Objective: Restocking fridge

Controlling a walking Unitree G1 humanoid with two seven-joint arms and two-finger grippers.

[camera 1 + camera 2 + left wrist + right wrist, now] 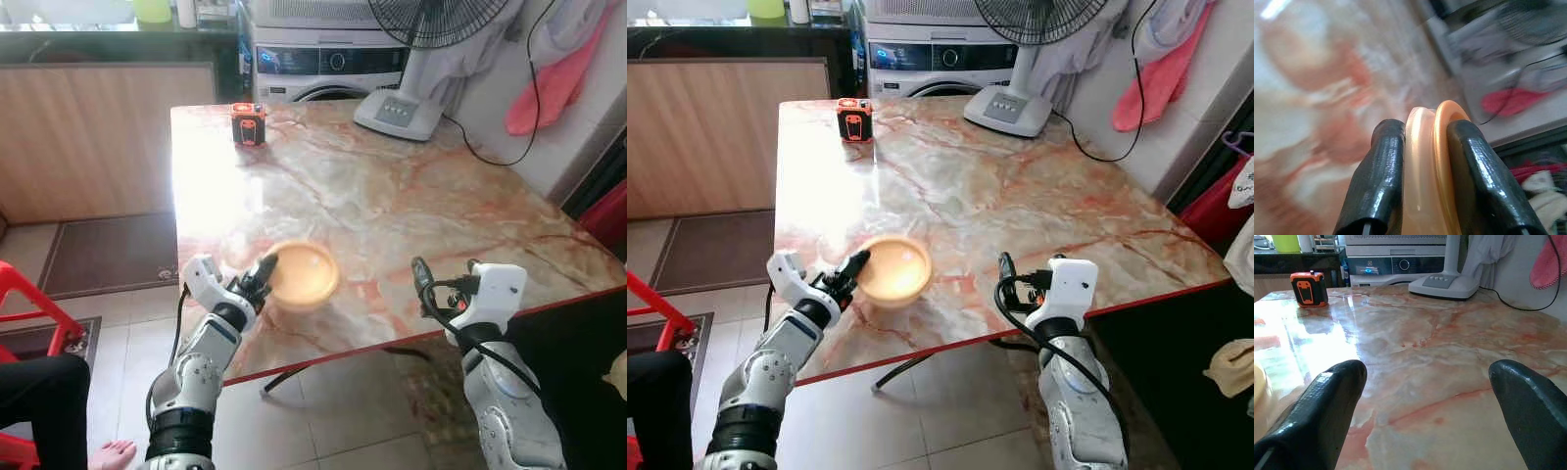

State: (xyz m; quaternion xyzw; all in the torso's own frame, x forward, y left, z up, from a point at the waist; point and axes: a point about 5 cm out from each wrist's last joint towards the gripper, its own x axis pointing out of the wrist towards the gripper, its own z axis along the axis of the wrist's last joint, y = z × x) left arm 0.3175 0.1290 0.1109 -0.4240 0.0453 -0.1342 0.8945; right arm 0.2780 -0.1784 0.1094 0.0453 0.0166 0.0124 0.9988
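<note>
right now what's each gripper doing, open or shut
Left gripper: shut on the rim of the orange bowl held above the marble table.
Right gripper: open, holding nothing, fingers spread over the table near its front edge.

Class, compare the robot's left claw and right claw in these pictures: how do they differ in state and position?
The left claw is shut on the rim of the orange bowl; the right claw is open and holds nothing. The left claw touches the bowl, while the right claw hovers over bare table. Both have black fingers and sit near the table's front edge.
</note>
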